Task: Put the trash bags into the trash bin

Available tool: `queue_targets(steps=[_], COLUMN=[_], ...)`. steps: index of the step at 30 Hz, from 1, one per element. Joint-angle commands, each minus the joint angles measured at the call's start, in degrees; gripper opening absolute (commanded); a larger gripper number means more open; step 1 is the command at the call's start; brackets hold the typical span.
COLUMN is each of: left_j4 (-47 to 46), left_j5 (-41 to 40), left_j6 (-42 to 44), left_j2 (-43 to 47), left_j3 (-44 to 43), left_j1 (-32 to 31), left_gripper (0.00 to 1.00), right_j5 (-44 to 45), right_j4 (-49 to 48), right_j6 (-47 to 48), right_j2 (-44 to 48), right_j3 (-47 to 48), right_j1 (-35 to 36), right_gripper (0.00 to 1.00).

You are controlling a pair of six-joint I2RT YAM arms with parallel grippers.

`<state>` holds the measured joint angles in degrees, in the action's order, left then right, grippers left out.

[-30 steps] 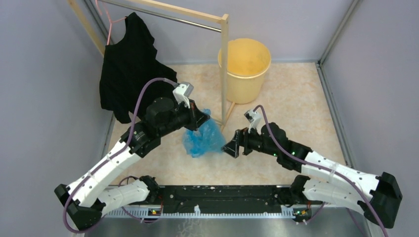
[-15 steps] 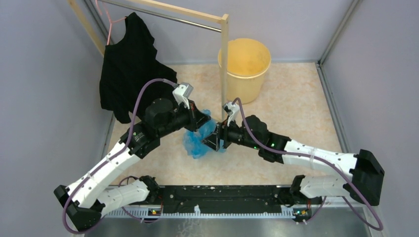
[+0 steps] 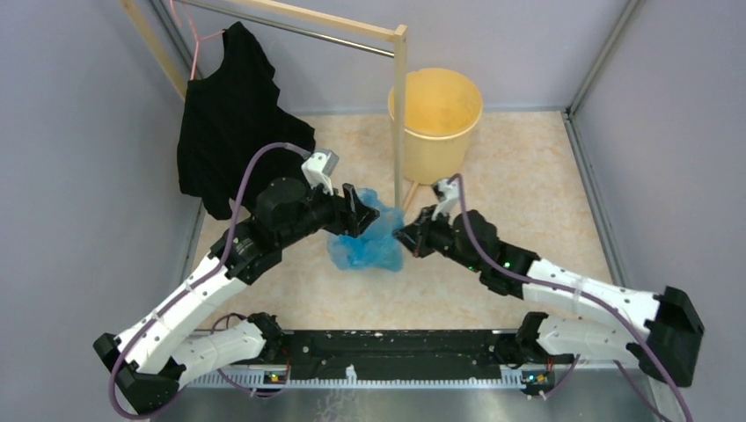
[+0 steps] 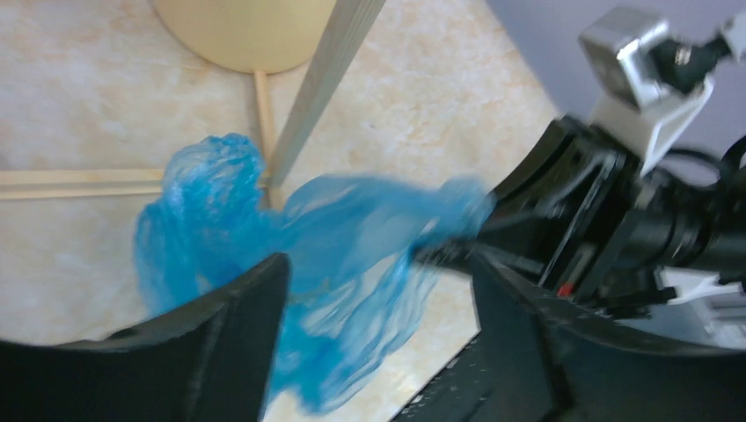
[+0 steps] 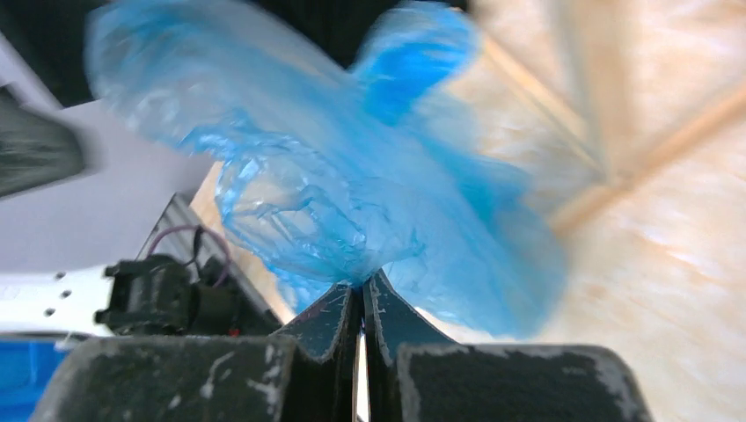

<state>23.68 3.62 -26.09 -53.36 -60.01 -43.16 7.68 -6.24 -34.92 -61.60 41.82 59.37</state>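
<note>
A crumpled blue trash bag point(image 3: 362, 244) hangs low over the floor between the two arms. My right gripper point(image 3: 403, 236) is shut on the bag's right side; in the right wrist view its jaws point(image 5: 361, 286) pinch a gathered fold of the blue plastic point(image 5: 334, 193). On the bag's upper left my left gripper point(image 3: 361, 211) stands open. In the left wrist view the blue film point(image 4: 290, 237) lies between and beyond its spread fingers point(image 4: 237, 325), loose. The pale yellow-orange trash bin point(image 3: 437, 119) stands at the back, beyond the bag, and its base shows in the left wrist view point(image 4: 246, 31).
A wooden rack post point(image 3: 400, 114) rises just in front of the bin, its foot bars point(image 4: 79, 183) lying on the floor near the bag. A black shirt point(image 3: 230, 119) hangs on a pink hanger at the back left. Grey walls close in both sides.
My right gripper reached in to the bag and shut on it. My left gripper, shut on the bag before, has opened. The bag has shifted slightly to the right.
</note>
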Motion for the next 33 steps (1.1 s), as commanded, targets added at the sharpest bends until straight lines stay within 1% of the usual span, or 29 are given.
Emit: queue_targets(steps=[1,2,6,10,14,17,19,22,24,27,28,29,31,33], left_j4=[2.19,2.49,3.24,2.24,0.76,-0.09,-0.95,-2.08,-1.31,-0.57,-0.68,-0.62,-0.30,0.34], left_j5=[-4.43,-4.88,-6.01,-4.97,-1.74,-2.09,-2.04,-2.98,-6.97,-8.91,-8.85,-8.58,-8.14,-8.39], left_j6=[1.47,1.45,0.77,-1.69,-3.92,-3.97,-4.23,-4.41,-4.33,-4.09,-4.11,-4.40,-4.96,-5.15], left_j2=[2.22,2.27,2.07,1.51,-0.12,-1.67,-2.23,-3.06,-4.16,-5.86,-6.41,-6.97,-7.81,-8.21], left_j3=[1.07,1.58,4.05,7.97,11.23,11.26,11.06,11.64,11.92,12.25,12.24,12.13,11.74,11.01], left_j1=[0.08,0.09,0.06,0.09,0.09,0.09,0.09,0.09,0.09,0.09,0.15,0.15,0.16,0.17], left_gripper=[0.93,0.98,0.98,0.98,0.98,0.98,0.95,0.85,0.74,0.61,0.55,0.45,0.30,0.17], right_j5=[-7.05,-8.50,-7.87,-5.72,-5.57,-7.11,-7.48,-9.48,-9.71,-9.87,-9.87,-9.81,-9.39,-8.17], right_j4=[3.09,4.28,11.02,14.23,16.18,15.57,14.82,14.42,14.39,14.94,15.21,15.45,16.50,17.72], right_j6=[-4.46,-4.88,-5.96,-6.50,-5.60,-5.26,-5.25,-5.25,-5.37,-5.64,-5.68,-5.75,-5.78,-5.71], right_j2=[9.70,11.65,20.12,26.32,27.07,25.93,25.27,24.79,24.97,25.76,26.13,26.59,27.40,28.03], right_j3=[-9.61,-11.53,-17.03,-19.19,-18.16,-17.63,-17.66,-17.86,-18.05,-18.39,-18.50,-18.59,-18.63,-18.65], right_j1=[-9.34,-10.36,-11.73,-12.30,-12.57,-12.53,-12.53,-12.55,-12.53,-12.55,-12.53,-12.53,-12.53,-12.53], right_gripper=[0.00,0.00,0.00,0.00,0.00,0.00,0.00,0.00,0.00,0.00,0.00,0.00,0.00,0.00])
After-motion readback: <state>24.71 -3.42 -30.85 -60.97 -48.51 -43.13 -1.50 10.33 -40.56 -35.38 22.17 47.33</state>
